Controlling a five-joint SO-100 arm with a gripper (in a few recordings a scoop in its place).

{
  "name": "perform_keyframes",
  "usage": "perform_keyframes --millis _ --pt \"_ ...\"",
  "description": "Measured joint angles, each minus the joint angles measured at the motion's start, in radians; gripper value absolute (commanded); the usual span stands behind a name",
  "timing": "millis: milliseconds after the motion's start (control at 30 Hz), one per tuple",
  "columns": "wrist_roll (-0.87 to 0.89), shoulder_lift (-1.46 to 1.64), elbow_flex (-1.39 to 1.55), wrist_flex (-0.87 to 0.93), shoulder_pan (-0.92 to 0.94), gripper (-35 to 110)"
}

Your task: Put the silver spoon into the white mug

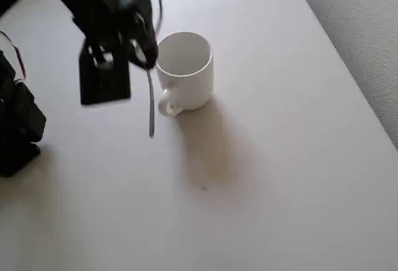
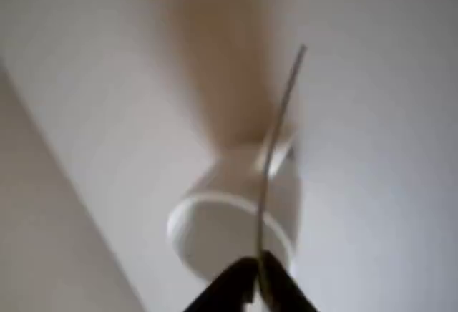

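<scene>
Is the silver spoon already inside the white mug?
No: in the overhead view the silver spoon hangs from the gripper outside the white mug, to the left of its rim.

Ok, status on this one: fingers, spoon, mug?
Fingers shut on spoon, held beside the mug. Spoon not in yet. Mug upright on table; nothing in the way.

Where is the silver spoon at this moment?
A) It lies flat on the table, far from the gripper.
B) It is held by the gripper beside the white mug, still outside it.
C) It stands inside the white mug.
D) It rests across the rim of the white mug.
B: in the overhead view the gripper pinches one end of the silver spoon, which hangs left of the white mug, not in it.
</scene>
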Motion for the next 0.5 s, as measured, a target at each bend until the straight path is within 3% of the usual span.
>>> perform_keyframes --millis 500 --pt "0.020 0.127 0.000 -0.023 -0.161 -2"
